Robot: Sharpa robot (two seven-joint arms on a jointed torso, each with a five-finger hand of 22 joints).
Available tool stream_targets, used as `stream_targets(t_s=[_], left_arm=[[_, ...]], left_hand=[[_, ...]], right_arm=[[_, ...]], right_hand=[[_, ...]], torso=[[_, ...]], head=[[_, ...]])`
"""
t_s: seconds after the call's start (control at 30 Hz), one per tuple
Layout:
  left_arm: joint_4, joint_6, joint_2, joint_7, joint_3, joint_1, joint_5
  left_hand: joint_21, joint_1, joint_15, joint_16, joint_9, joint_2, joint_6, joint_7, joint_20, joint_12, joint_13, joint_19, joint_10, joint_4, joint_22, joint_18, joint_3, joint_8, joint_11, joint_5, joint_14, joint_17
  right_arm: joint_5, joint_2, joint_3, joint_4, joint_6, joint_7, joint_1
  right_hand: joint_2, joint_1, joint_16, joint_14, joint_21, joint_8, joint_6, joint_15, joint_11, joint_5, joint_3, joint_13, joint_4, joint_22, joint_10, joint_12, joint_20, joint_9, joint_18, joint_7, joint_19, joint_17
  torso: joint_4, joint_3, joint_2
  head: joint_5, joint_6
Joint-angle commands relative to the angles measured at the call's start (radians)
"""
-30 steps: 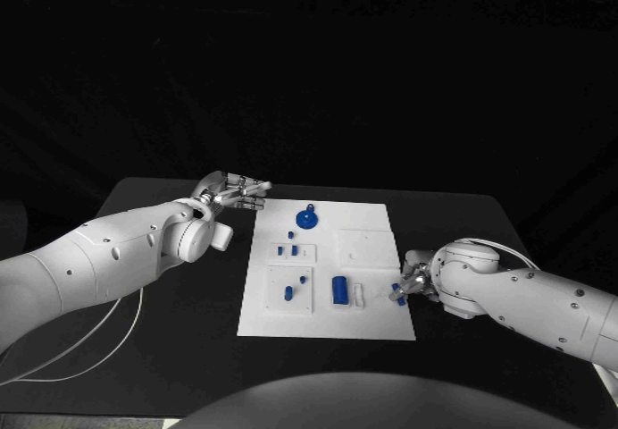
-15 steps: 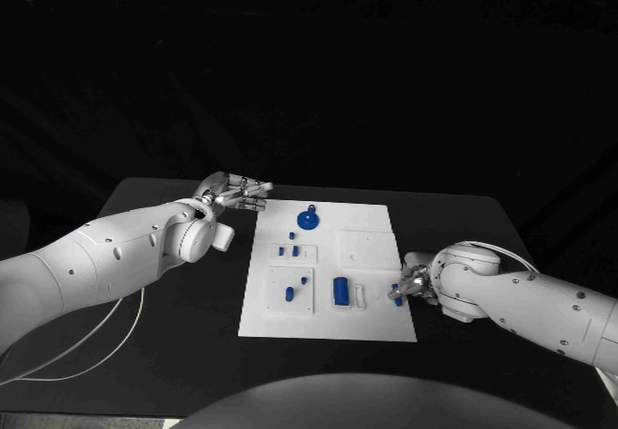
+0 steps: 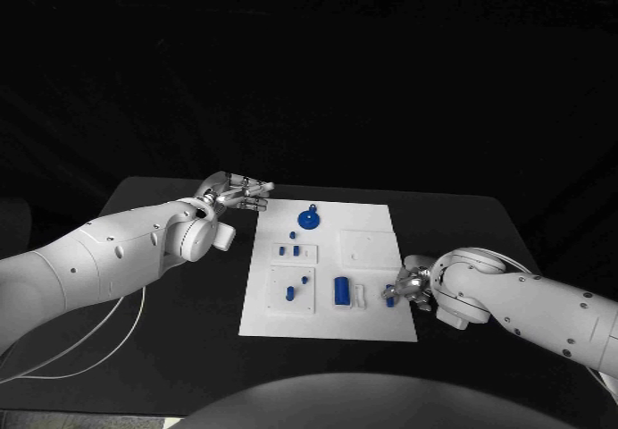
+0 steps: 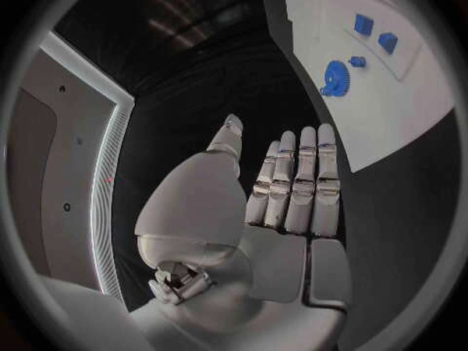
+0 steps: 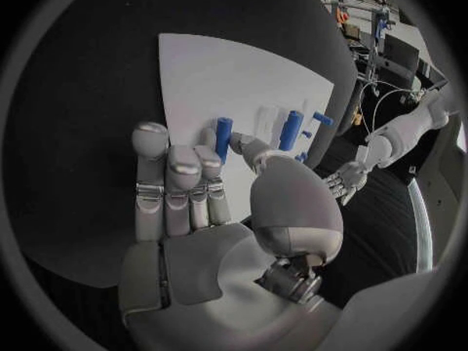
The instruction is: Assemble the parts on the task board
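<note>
The white task board lies mid-table. On it are a blue gear-like part, several small blue pieces and a blue cylinder. My right hand is at the board's right edge and pinches a small blue peg just over the board, beside the cylinder. In the right wrist view the peg sits between thumb and fingers of that hand, with the cylinder a little beyond it. My left hand hovers off the board's far left corner, fingers straight, holding nothing.
Black table surrounds the board, with bare surface on both sides. The left wrist view shows the gear and two small blue blocks on the board. A white cable hangs off the table's left.
My right hand has shifted slightly left and toward me, carrying the peg in over the board's right edge. The left hand has stayed put.
</note>
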State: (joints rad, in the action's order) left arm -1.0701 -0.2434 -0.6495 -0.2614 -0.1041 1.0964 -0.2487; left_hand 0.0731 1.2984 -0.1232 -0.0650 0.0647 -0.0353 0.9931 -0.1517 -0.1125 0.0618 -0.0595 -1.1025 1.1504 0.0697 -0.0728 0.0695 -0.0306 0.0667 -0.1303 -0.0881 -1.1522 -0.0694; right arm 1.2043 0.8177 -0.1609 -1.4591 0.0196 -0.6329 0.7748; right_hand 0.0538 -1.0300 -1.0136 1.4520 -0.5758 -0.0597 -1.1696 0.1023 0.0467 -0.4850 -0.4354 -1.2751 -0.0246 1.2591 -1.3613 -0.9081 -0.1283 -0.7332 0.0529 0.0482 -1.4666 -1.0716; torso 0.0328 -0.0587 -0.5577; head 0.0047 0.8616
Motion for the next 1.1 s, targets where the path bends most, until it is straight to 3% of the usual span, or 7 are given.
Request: stream_targets(t_s=[0.03,0.47,1.1], left_arm=[[-0.002,0.016,0.002,-0.002,0.001,0.000,0.006],[-0.002,0.025,0.001,0.003,0.001,0.000,0.006],[0.000,0.034,0.005,0.007,0.001,0.000,0.004]], left_hand=[[-0.003,-0.008,-0.001,0.004,0.001,0.000,-0.007,-0.002,0.000,-0.002,-0.002,0.004,-0.006,0.005,0.000,0.009,-0.001,-0.001,0.001,0.002,0.001,-0.001],[-0.003,-0.008,-0.001,0.004,0.001,0.000,-0.007,-0.002,0.000,-0.002,-0.002,0.004,-0.006,0.005,0.000,0.009,-0.001,-0.001,0.001,0.002,0.001,-0.001],[-0.003,-0.010,-0.002,0.004,0.002,-0.001,-0.005,-0.002,-0.001,-0.002,-0.002,0.006,-0.008,0.009,0.000,0.009,0.000,-0.001,0.000,0.001,0.003,-0.001]], right_arm=[[-0.081,-0.001,0.003,-0.009,-0.037,0.012,-0.003],[-0.086,-0.009,-0.006,-0.054,-0.068,0.007,0.009],[-0.100,-0.055,-0.004,-0.043,-0.012,-0.004,0.011]], right_hand=[[-0.001,0.004,0.006,0.001,0.004,-0.004,-0.003,-0.001,0.005,-0.006,-0.237,0.001,-0.246,0.002,-0.006,0.005,0.005,0.123,0.015,-0.002,-0.044,0.001],[0.001,0.001,0.008,0.000,0.008,-0.004,-0.009,0.000,0.006,-0.026,-0.227,0.005,-0.247,0.004,-0.006,0.008,0.004,0.129,0.015,-0.004,-0.044,0.004],[0.002,-0.001,0.008,0.000,0.013,-0.004,-0.013,-0.001,0.006,-0.041,-0.215,0.009,-0.249,0.006,-0.003,0.012,0.005,0.137,0.013,-0.004,-0.043,0.004]], torso=[[-0.0003,-0.0001,0.000],[0.0010,-0.0007,0.000],[0.0001,0.0001,-0.001]], head=[[0.001,0.000],[0.000,0.002],[0.001,0.003]])
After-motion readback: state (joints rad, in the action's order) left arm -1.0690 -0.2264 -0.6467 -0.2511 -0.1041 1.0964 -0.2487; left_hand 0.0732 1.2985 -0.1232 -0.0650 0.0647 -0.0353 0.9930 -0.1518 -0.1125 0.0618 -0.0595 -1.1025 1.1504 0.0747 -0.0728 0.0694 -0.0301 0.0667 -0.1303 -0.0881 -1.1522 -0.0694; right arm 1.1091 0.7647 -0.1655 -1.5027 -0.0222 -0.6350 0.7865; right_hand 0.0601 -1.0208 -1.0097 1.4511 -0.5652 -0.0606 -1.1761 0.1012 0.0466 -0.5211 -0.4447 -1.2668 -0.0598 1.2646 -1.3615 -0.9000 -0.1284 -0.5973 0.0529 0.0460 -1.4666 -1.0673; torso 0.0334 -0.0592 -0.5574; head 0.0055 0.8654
